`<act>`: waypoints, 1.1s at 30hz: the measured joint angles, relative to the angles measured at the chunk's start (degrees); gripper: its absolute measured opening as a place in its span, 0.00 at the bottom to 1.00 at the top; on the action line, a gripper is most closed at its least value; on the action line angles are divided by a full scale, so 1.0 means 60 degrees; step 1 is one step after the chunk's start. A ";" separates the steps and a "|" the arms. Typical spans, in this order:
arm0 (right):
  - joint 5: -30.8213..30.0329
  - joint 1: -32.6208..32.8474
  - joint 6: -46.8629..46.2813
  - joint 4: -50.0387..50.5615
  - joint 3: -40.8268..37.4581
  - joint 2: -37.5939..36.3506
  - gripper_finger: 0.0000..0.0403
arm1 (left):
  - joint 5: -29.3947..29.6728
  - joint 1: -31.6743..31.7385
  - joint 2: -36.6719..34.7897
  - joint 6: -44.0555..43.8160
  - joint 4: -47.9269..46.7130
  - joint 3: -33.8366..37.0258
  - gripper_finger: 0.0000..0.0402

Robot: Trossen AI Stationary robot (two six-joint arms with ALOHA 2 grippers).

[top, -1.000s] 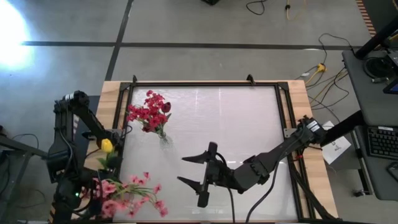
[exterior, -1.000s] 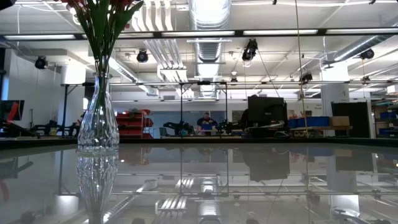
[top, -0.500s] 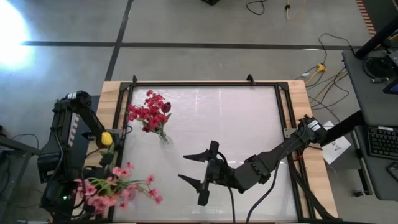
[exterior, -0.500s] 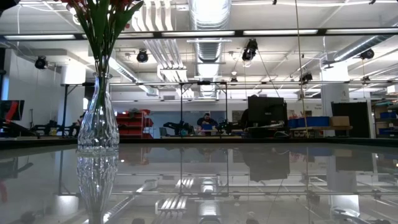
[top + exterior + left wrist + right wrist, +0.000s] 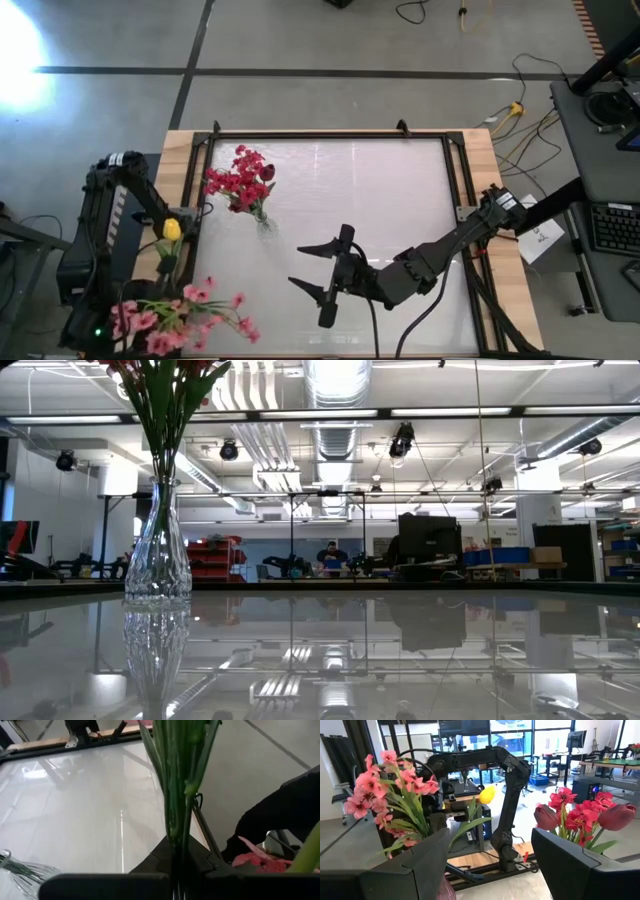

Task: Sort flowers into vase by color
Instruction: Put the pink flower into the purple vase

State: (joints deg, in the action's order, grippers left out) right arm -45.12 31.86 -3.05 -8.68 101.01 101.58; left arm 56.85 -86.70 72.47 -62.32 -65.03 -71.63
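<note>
High view: left gripper point(image 5: 112, 330) (fingers clamped) holds pink flowers point(image 5: 185, 315).

A robotics lab or open workshop floor. The low view looks across a glossy table point(image 5: 400, 650) into a wide hall with exposed ceiling ducts point(image 5: 335, 390), strip lights and hanging lamps, desks with monitors point(image 5: 430, 538), red storage bins point(image 5: 210, 558) and a seated person point(image 5: 330, 555). From above, at about two o'clock, cables point(image 5: 520, 110) trail over bare concrete floor point(image 5: 350, 50); a keyboard point(image 5: 610, 228) sits at three o'clock.
</note>
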 joint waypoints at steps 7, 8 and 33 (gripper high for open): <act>-0.0007 0.0000 -0.0345 -0.0015 0.0000 -0.0048 0.68 | 0.0441 -0.0394 -0.0136 -0.0684 -0.0014 0.0266 0.00; -0.0004 0.0000 -0.0393 -0.0009 0.0000 -0.0076 0.68 | 0.0537 -0.0467 -0.0152 -0.0703 -0.0023 0.0263 0.00; -0.0002 -0.0005 -0.0784 -0.0009 0.0000 -0.0173 0.68 | 0.2008 -0.2292 -0.0234 -0.3116 -0.0007 0.1905 0.00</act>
State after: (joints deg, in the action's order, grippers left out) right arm -45.14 31.83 -7.75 -8.73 101.01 100.54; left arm 68.90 -100.46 71.07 -81.02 -65.08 -60.20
